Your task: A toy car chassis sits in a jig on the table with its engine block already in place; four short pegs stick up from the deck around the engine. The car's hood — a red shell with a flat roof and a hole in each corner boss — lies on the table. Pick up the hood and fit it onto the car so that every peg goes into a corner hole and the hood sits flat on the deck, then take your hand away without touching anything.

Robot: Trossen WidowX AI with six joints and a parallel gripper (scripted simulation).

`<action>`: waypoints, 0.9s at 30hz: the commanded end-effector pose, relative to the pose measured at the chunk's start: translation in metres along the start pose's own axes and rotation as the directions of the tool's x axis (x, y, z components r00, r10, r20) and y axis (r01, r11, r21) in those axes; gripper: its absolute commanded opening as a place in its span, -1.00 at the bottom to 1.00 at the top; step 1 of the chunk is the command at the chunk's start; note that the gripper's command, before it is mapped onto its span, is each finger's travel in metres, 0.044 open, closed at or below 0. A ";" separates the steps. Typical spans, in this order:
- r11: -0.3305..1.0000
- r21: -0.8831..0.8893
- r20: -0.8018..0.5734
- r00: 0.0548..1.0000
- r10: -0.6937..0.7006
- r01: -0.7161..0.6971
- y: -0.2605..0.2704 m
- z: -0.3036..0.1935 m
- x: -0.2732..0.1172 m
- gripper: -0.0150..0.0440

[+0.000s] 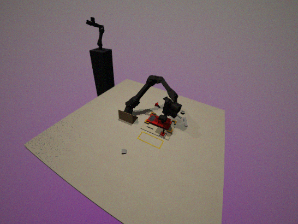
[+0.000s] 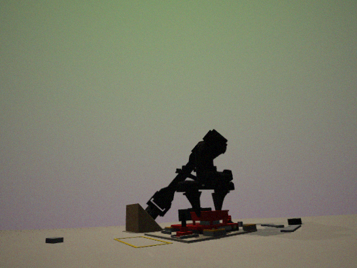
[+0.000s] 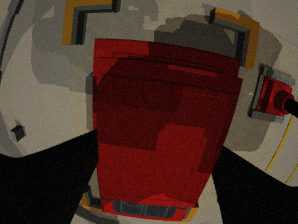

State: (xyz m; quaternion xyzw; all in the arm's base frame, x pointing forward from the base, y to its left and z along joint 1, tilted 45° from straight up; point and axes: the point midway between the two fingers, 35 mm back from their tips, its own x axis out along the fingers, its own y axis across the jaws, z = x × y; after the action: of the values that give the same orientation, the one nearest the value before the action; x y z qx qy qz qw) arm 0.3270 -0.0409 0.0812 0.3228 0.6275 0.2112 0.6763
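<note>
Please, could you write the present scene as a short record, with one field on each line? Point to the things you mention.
tool: the tool (image 2: pixel 209 212) (image 3: pixel 158 143) is closed on the red hood
held part: red hood (image 2: pixel 210 216) (image 3: pixel 165 115), over the chassis in the jig
seating: cannot tell whether every peg is in its hole
jig corners: yellow-and-grey brackets (image 2: pixel 214 232) (image 3: pixel 252 45)
beside the jig: yellow outline (image 1: pixel 150 135) (image 2: pixel 125 244) on the table
near arm base: brown wedge (image 1: pixel 126 117) (image 2: pixel 132 218)
apart: small grey block (image 1: pixel 124 151) (image 2: pixel 54 240)

A robotics test bench: jig brackets (image 3: pixel 252 45) and a robot arm (image 1: pixel 142 90) (image 2: pixel 176 183) show it.
</note>
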 end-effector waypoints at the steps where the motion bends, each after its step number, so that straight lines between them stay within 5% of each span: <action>1: 1.000 0.001 0.003 1.000 0.001 -0.001 0.000 0.000 -0.002 -0.49; 27: 1.000 0.001 0.002 1.000 0.000 0.000 0.000 0.000 -0.004 -0.49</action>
State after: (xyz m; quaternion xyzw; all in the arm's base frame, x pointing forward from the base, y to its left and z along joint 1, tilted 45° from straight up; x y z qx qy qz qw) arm 0.3265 -0.0438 0.0842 0.3238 0.6270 0.2114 0.6763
